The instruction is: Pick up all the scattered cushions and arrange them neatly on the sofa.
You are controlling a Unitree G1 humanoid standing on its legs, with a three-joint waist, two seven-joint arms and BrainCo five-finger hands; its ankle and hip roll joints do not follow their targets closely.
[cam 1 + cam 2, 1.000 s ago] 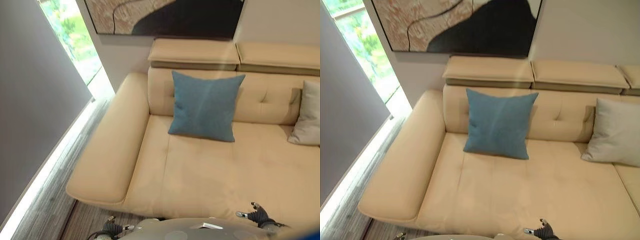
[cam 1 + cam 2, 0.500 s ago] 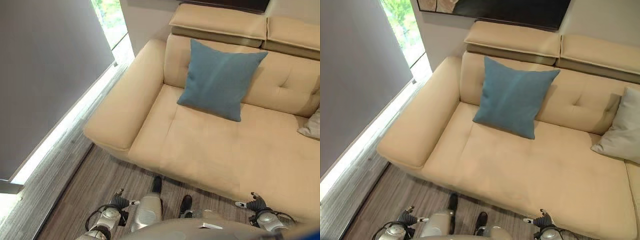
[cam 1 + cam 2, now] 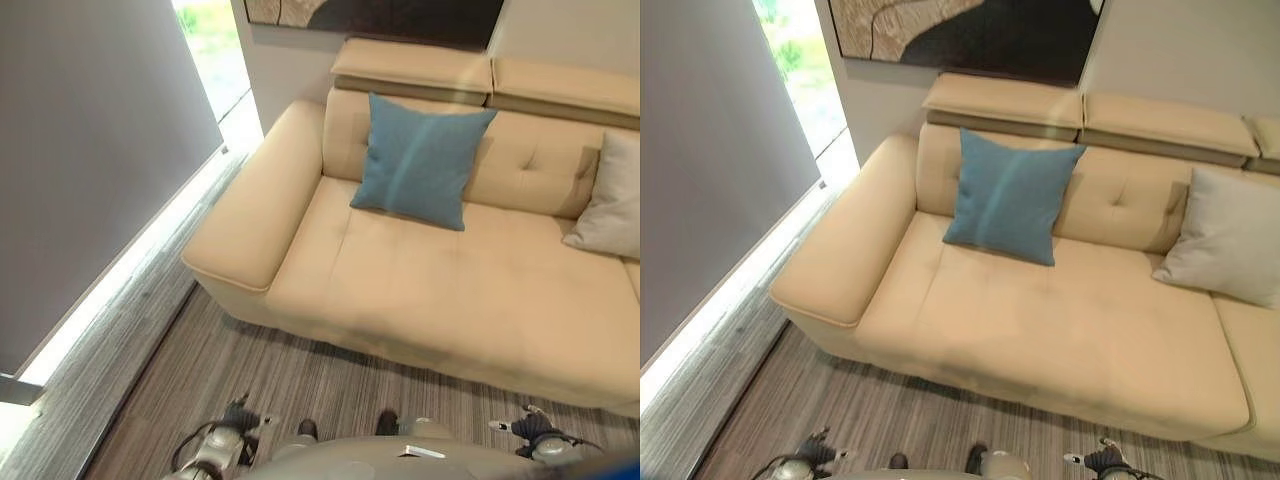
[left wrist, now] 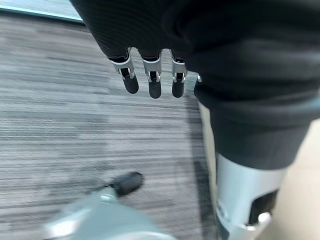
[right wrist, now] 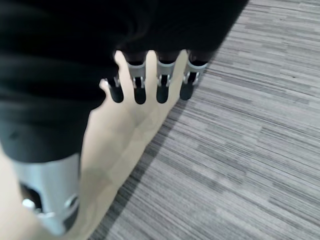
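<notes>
- Upright, the blue cushion leans on the sofa backrest near its left armrest.
- Partly cut off, a grey cushion leans near the seam between the sofa's seats.
- Both the left hand and the right hand hang with straight, empty fingers above the striped floor.

I see open seat on the beige sofa from centre to 6 o'clock. A blue cushion blocks 12 o'clock, a grey cushion 2 o'clock, the armrest 9 o'clock.
</notes>
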